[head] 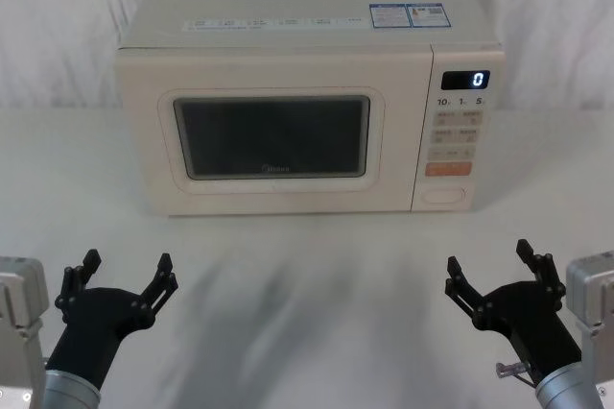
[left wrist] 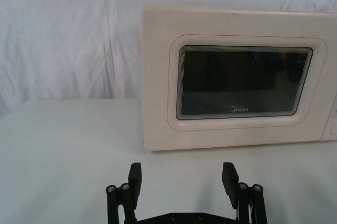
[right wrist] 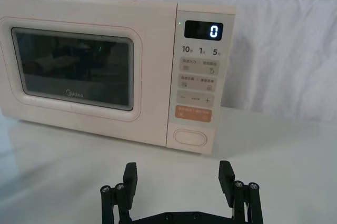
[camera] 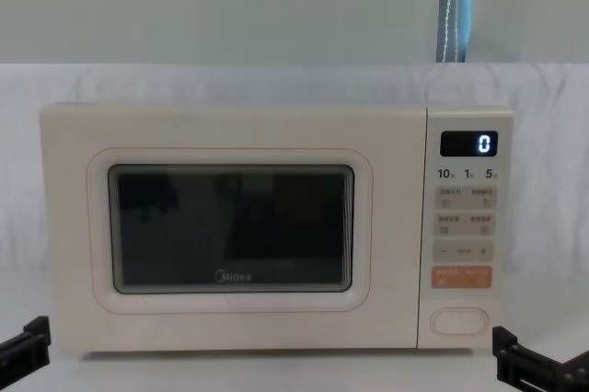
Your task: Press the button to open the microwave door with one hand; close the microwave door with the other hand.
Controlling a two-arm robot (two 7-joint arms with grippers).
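A cream microwave stands at the back of the white table. Its door (head: 271, 136) (left wrist: 245, 83) (right wrist: 73, 69) (camera: 232, 230) with the dark glass window is shut flush. The wide unlabelled button (head: 444, 195) (right wrist: 190, 137) (camera: 459, 320) sits at the bottom of the control panel, under the orange key. My left gripper (head: 127, 278) (left wrist: 182, 179) hovers open near the front left of the table, well short of the door. Open as well, my right gripper (head: 495, 270) (right wrist: 178, 175) is at the front right, roughly in line with the panel but far from it.
White cloth covers the table (head: 307, 265) and hangs behind the microwave. The display (head: 465, 80) reads 0. Open table surface lies between both grippers and the microwave front.
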